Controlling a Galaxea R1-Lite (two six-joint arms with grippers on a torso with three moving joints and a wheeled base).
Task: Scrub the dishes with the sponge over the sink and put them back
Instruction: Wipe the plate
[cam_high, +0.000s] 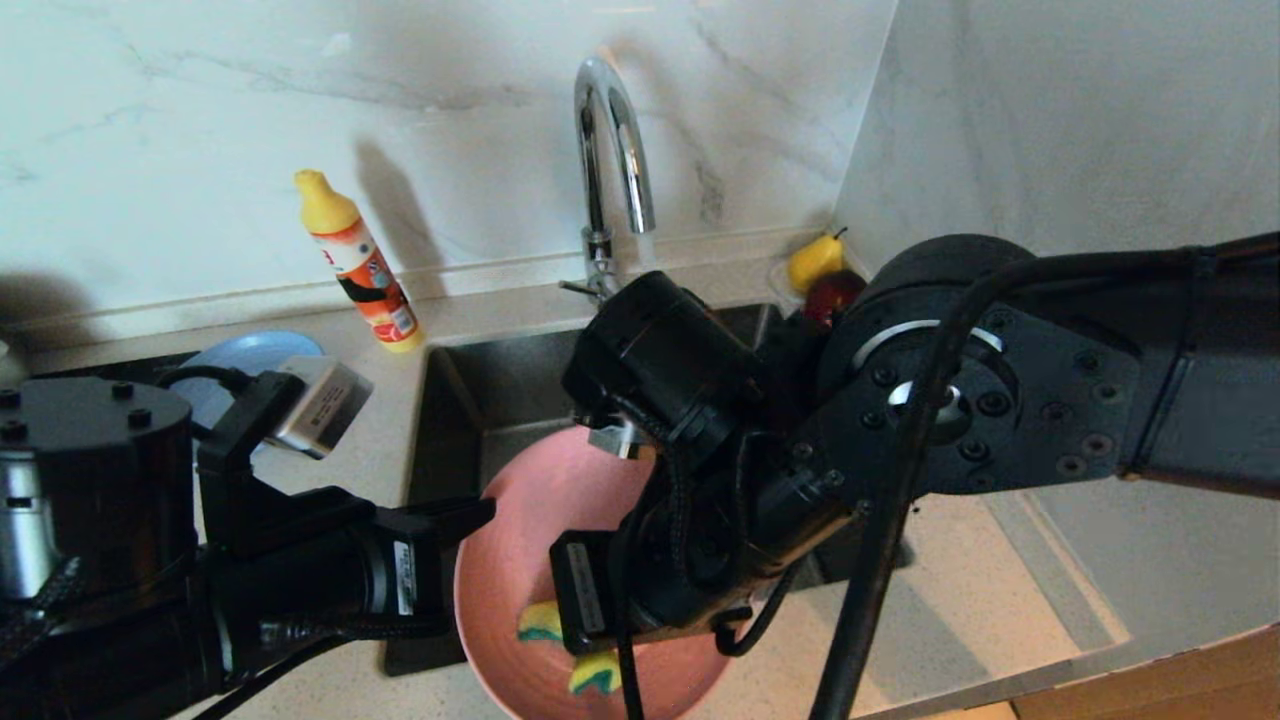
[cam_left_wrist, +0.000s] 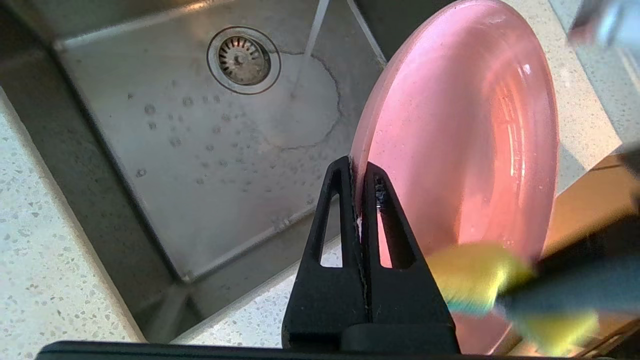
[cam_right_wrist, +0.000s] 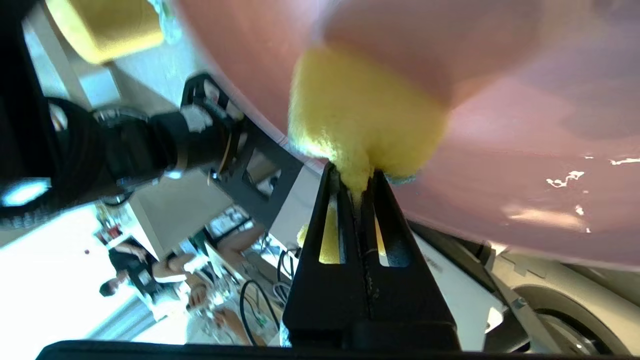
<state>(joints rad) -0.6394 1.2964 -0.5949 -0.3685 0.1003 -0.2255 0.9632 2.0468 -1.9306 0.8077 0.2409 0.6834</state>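
Note:
The pink plate (cam_high: 560, 510) (cam_left_wrist: 460, 140) hangs tilted on edge over the front of the sink (cam_high: 480, 400) (cam_left_wrist: 200, 150). My left gripper (cam_high: 478, 512) (cam_left_wrist: 357, 165) is shut on its rim. My right gripper (cam_right_wrist: 354, 175) is shut on the yellow sponge (cam_right_wrist: 365, 110) (cam_high: 540, 622) (cam_left_wrist: 470, 280), which presses against the plate's inner face near its lower edge. The right wrist hides most of that gripper in the head view. A light-blue plate (cam_high: 250, 355) lies on the counter to the left of the sink, partly behind my left arm.
A curved chrome tap (cam_high: 610, 150) rises behind the sink, and the drain strainer (cam_left_wrist: 243, 60) sits in the wet basin floor. A yellow-capped soap bottle (cam_high: 360, 265) stands at the back left. A yellow pear (cam_high: 815, 260) and a red fruit (cam_high: 835, 292) lie in the back right corner.

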